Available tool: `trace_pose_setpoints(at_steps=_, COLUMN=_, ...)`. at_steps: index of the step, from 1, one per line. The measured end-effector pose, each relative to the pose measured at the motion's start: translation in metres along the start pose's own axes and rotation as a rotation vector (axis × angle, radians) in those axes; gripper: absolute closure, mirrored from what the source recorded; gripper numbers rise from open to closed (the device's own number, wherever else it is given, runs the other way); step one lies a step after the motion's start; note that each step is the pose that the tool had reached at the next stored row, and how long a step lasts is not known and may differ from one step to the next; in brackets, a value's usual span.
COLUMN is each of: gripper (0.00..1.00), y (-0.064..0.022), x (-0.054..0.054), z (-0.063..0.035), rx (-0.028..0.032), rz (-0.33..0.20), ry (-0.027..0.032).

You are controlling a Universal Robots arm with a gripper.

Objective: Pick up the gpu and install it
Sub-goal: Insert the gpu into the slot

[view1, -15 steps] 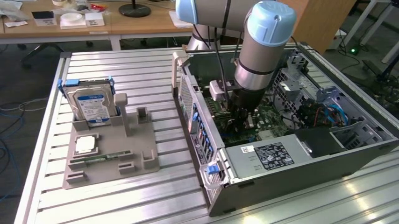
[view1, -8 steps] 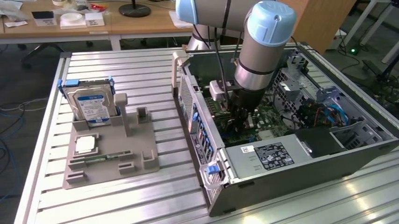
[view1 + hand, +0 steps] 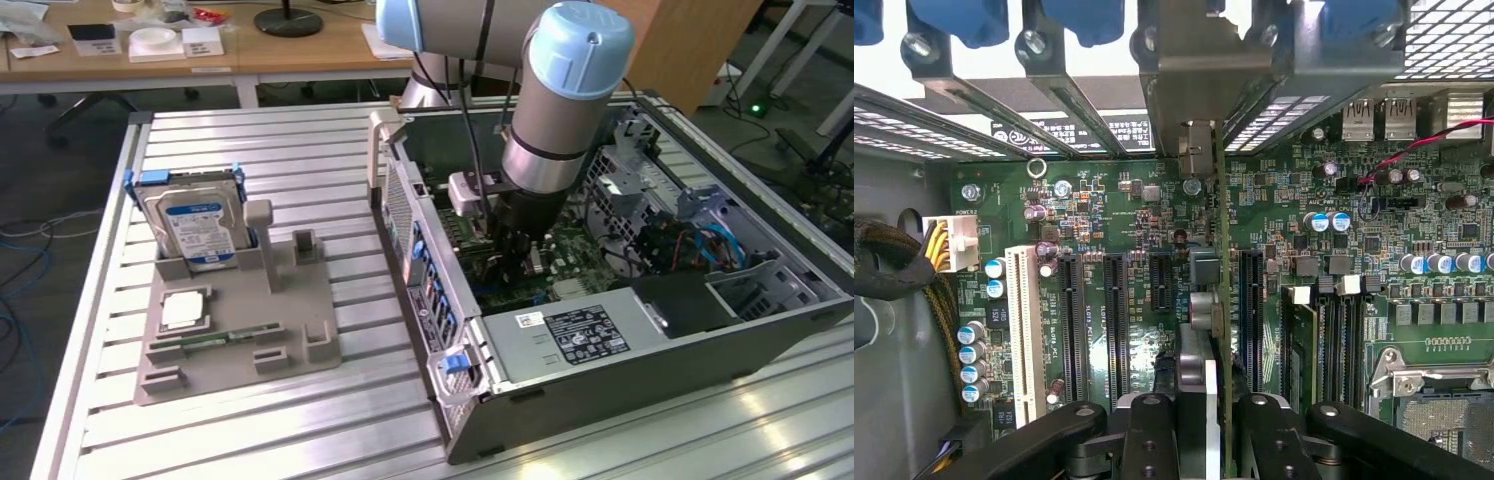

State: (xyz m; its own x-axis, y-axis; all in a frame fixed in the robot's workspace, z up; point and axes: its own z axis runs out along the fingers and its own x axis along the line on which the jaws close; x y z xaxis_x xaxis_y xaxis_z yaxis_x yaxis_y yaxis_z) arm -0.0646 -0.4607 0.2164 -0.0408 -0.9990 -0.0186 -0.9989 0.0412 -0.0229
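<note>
Ribbed aluminium table [image 3: 267, 140] is being used to carry everything, with an open computer case [image 3: 641, 340] lying toward the exterior view's right and a grey parts holder [image 3: 234, 335] lying well apart on the left. A blue-and-silver arm [image 3: 561, 110] is being reached down into the case, over the green motherboard [image 3: 1134, 210]. In the holder, 1 hard drive [image 3: 196, 230] is being kept upright at the far end, with a memory stick [image 3: 220, 341] lying nearer. In the wrist view, the gpu [image 3: 1220, 300] is being pinched edge-on by the gripper [image 3: 1199, 405], its fingers [image 3: 1150, 425] pressed against both faces, while its metal bracket [image 3: 1189, 75] is being held against the case's rear slots, among 4 black expansion slots [image 3: 1114, 320].
</note>
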Motion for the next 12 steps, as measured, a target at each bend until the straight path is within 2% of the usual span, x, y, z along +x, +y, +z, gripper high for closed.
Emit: trace_pose_setpoints(at_steps=12, gripper=0.72, y=0.0, x=0.0001, z=0.0037, rx=-0.0002, rz=0.0, ry=0.0001)
